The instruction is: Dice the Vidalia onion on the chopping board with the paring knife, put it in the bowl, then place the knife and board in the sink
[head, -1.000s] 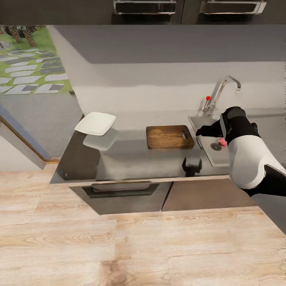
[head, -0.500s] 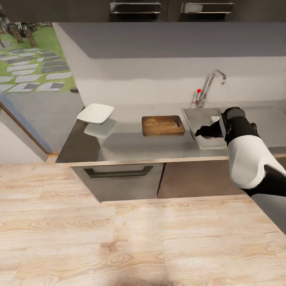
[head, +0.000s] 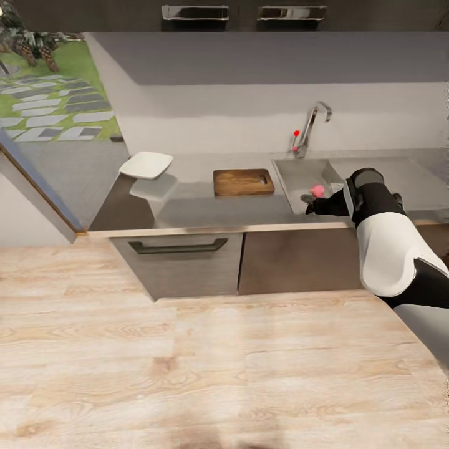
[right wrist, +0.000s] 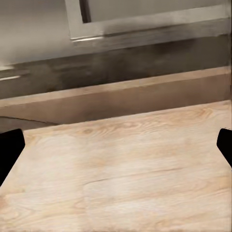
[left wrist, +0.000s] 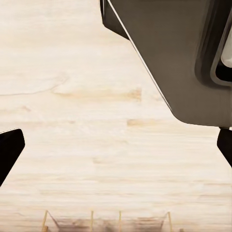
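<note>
- One glossy dark grey counter [head: 187, 209] runs along the grey wall. Below it are two dark cabinet fronts, the left one with a single long dark handle [head: 178, 246].
- One rectangular grey steel sink [head: 298, 173] is set into the counter. One chrome tap [head: 310, 125] with one red knob [head: 295, 133] stands behind it.
- The sink holds one small pinkish round Vidalia onion [head: 318, 190], which lies just beside the round drain [head: 307, 199].
- One brown wooden chopping board [head: 243, 182] with a slot-shaped handle hole lies flat on the counter, just left of the sink.
- One white shallow squarish bowl [head: 146, 165] sits near the counter's left end, well apart from the board. Its inside looks plain white.
- Two chrome handles [head: 194, 12] show on the glossy black wall cabinets at the top of the head view.
- One white-and-black right arm [head: 386, 249] shows at the right of the head view. Its dark end overlaps the sink's near edge.
- In the right wrist view, the right gripper [right wrist: 116, 147] is spread wide. Its two dark fingertips [right wrist: 9, 150] sit at opposite edges of the picture with nothing between them. It hangs over the light wooden floor [right wrist: 125, 174], by a cabinet base.
- In the left wrist view, the left gripper [left wrist: 116, 147] is likewise spread wide and holds nothing. It is above the wooden floor, near a dark cabinet corner [left wrist: 179, 58].
</note>
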